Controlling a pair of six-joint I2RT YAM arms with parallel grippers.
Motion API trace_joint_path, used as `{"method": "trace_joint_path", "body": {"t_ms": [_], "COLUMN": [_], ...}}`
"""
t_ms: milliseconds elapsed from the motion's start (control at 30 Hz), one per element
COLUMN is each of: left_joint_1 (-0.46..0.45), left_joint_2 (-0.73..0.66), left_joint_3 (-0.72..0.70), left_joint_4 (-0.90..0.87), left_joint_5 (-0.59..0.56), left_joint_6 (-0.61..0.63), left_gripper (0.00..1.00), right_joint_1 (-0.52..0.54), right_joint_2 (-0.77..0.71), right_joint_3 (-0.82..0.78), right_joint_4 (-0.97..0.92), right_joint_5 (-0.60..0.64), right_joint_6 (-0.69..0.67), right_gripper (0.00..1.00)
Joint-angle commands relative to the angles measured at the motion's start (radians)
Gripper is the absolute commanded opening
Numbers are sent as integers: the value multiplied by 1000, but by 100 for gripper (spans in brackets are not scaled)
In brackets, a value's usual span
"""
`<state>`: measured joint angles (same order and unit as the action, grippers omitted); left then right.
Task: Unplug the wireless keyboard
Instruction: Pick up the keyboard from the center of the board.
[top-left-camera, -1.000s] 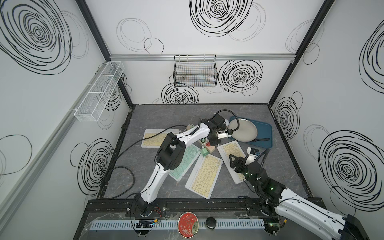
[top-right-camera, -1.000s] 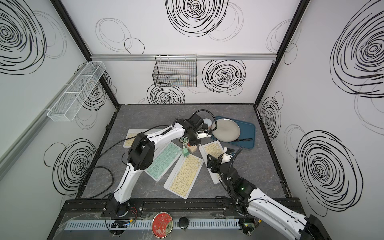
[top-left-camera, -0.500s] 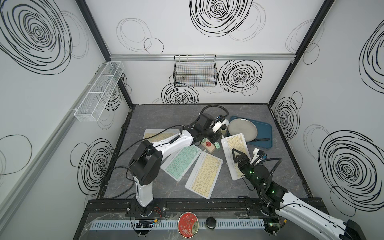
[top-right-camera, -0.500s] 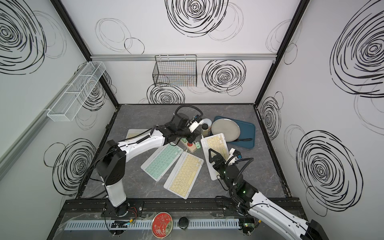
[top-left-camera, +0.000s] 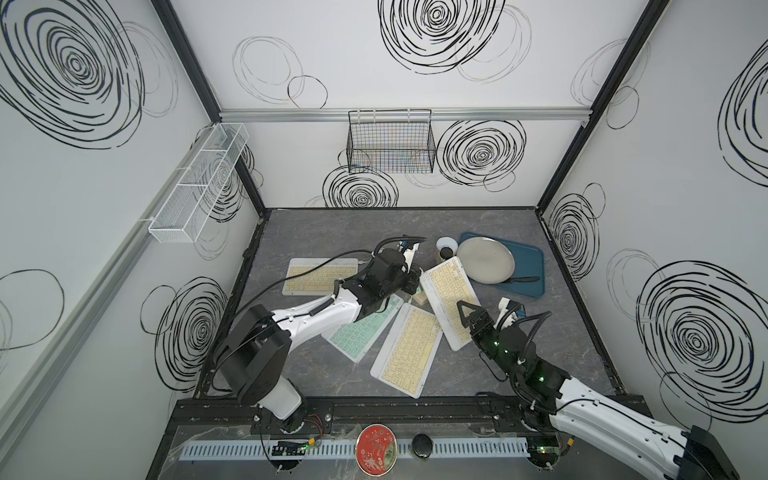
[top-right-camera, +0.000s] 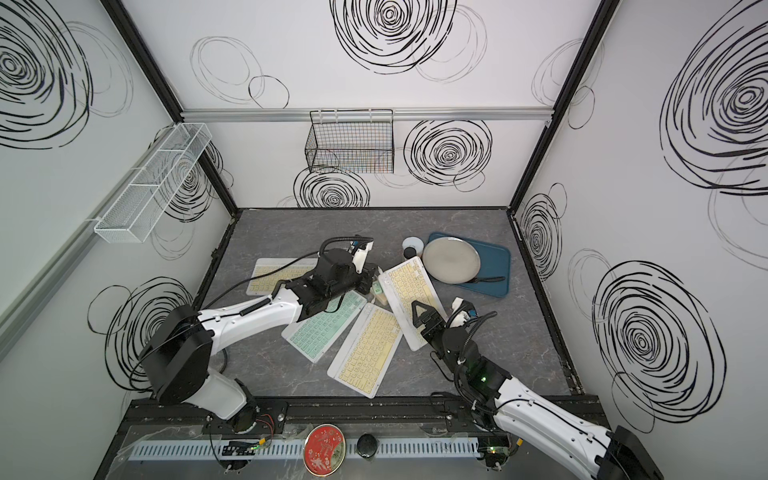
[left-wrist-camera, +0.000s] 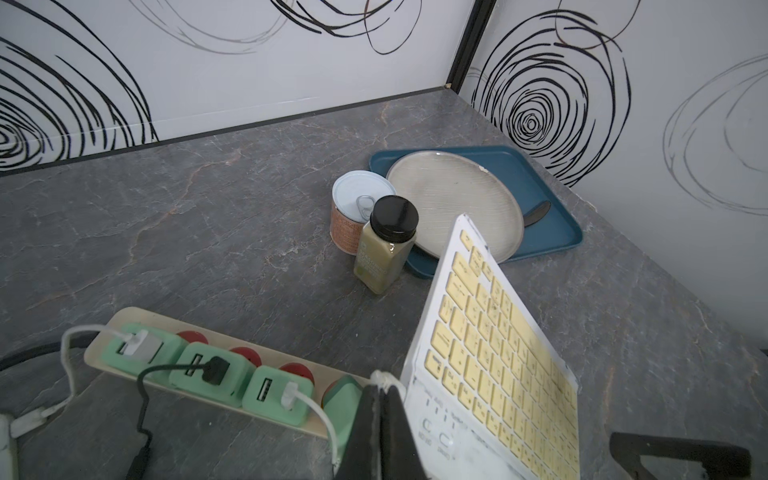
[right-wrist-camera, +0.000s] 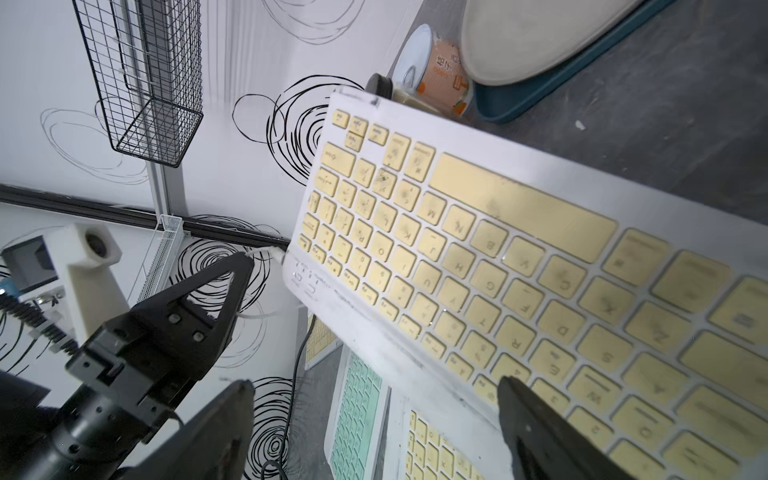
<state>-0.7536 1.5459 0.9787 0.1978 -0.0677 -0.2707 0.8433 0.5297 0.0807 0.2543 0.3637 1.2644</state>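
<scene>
Mid-table, left arm (top-left-camera: 316, 316) stretched low over the mint keyboard (top-left-camera: 357, 336), wrist turned toward the white keyboard with yellow keys (top-left-camera: 449, 299). That keyboard is tilted up, its cable corner off the table, power strip (left-wrist-camera: 208, 365) on one side, blue tray (top-left-camera: 530, 257) near its far corner. Left gripper (left-wrist-camera: 379, 395): fingers pressed together, pinching the white cable (left-wrist-camera: 384, 377) right at the keyboard's corner; whether the plug is seated there, cannot tell. Right arm (top-left-camera: 519, 357) reaches in from the near right. Right gripper (right-wrist-camera: 372, 384) spread wide, one finger over the keys at the keyboard's near end, the other off its long edge, nothing held. Tray holds a grey plate (top-left-camera: 486, 260) and a dark utensil (top-left-camera: 523, 279). Just beside the tray: can (left-wrist-camera: 353, 199) with pull-tab lid closed, and black-capped bottle (left-wrist-camera: 386, 245) with yellow-green contents, the two close together.
</scene>
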Motion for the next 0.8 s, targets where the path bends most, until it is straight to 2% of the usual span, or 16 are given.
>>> {"method": "trace_joint_path", "body": {"t_ms": [0, 133, 200, 300, 367, 433, 500, 633, 767], "left_joint_1": [-3, 3, 7, 30, 43, 38, 14, -32, -45], "left_joint_2": [-40, -44, -30, -4, 3, -7, -31, -80, -84], "left_joint_3": [-27, -38, -40, -41, -49, -66, -85, -147, -152], "left_joint_4": [107, 116, 114, 105, 111, 130, 155, 253, 249], "left_joint_5": [-135, -144, -147, -151, -149, -165, -186, -216, -220], "left_joint_6": [-41, -29, -28, -48, -73, -102, -127, -190, -197], "left_gripper": [0, 0, 0, 0, 0, 0, 0, 0, 0], "right_joint_1": [1, -39, -102, -273, -393, -473, -490, -489, -491], "right_joint_2": [-115, -288, -342, -349, -307, -251, -200, -120, -42], "right_joint_3": [-42, -71, -77, -88, -95, -101, -110, -96, -93], "right_joint_4": [-156, -278, -313, -284, -254, -220, -170, -131, -63], "right_joint_5": [101, 107, 57, -163, -314, -413, -443, -429, -440], "right_joint_6": [6, -53, -85, -117, -117, -105, -104, -98, -102], "right_gripper": [95, 99, 100, 100, 99, 99, 99, 100, 100]}}
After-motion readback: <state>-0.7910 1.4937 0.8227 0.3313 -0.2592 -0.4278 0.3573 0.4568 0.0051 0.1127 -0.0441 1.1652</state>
